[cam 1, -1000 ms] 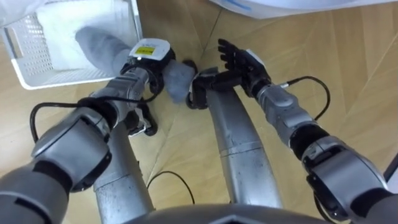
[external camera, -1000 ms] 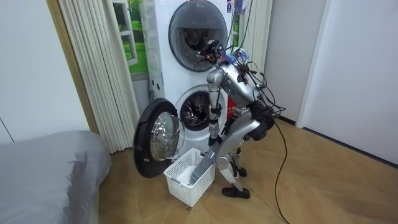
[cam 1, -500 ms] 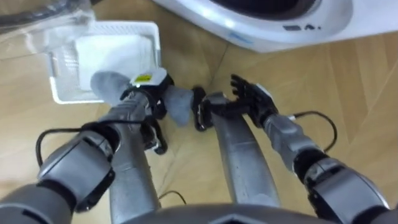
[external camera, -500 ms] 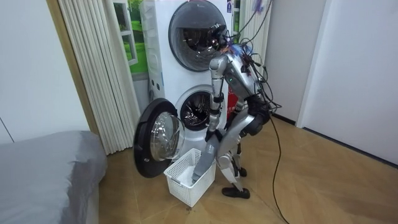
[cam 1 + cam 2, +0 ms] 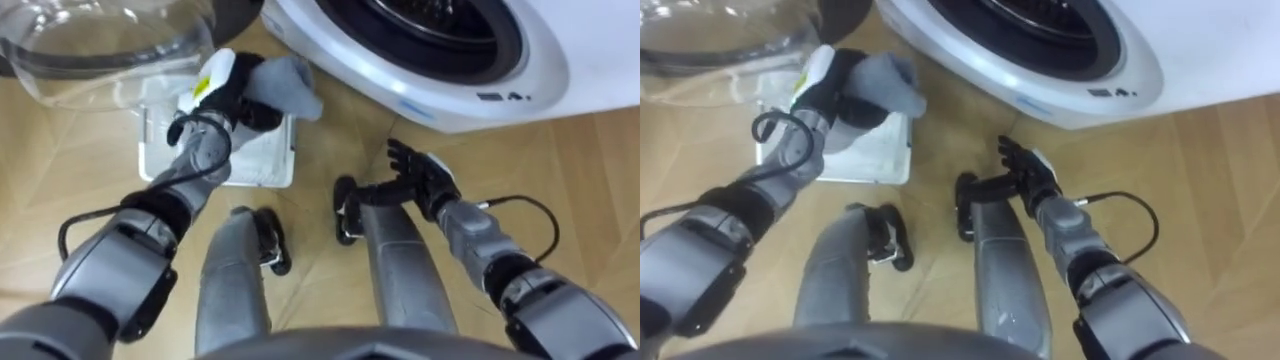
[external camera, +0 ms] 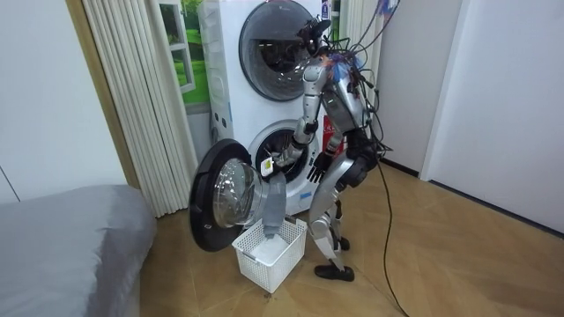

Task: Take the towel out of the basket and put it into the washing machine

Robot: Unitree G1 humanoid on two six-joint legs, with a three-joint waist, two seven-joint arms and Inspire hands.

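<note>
Here, left hand (image 5: 234, 95) clutches towel (image 5: 288, 80) above basket (image 5: 292, 152).

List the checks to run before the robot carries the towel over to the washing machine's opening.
1. Towel gripped: ok. The left hand is curled round the grey towel.
2. Door open: ok. It stands swung wide.
3. Towel free of the basket: not ok. In the room view its lower end hangs down to the basket.
4. Right hand free: ok. It is open and holds nothing.
5. Drum has room: cannot tell.
</note>
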